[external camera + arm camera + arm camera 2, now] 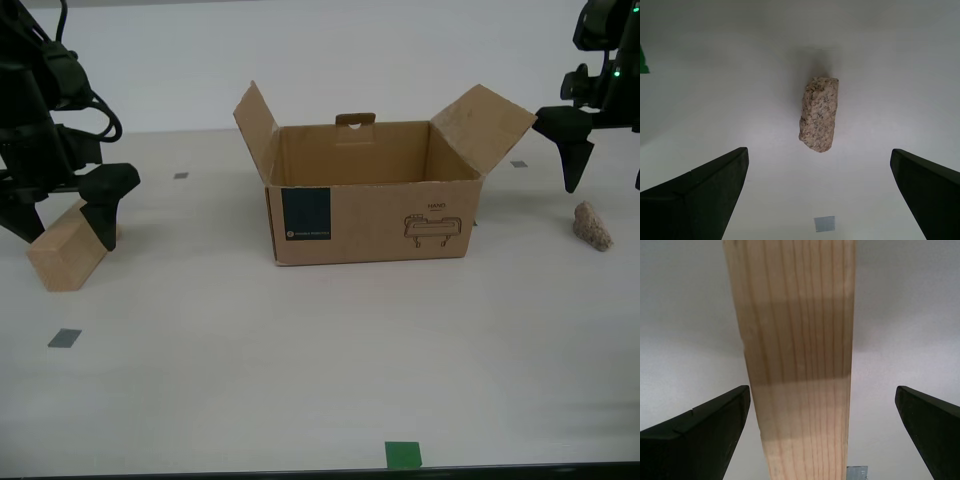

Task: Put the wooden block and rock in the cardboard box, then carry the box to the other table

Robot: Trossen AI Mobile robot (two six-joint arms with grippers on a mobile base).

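The cardboard box (370, 225) stands open mid-table, flaps spread, its blue label and line drawing facing the camera; nothing shows inside it. At the exterior view's left lies the wooden block (68, 255) (800, 365). My second gripper (62, 228) (822, 390) is open and straddles it, one finger on each side with a gap. The rock (592, 225) (819, 114) lies on the table at the exterior view's right. My first gripper (605, 185) (818, 150) hangs open above it, not touching. The other table is out of view.
Small grey tape marks (65, 338) (180, 175) dot the pale tabletop (300, 350). A green tape square (403, 455) lies by the table's near edge. A pale wall rises behind the table.
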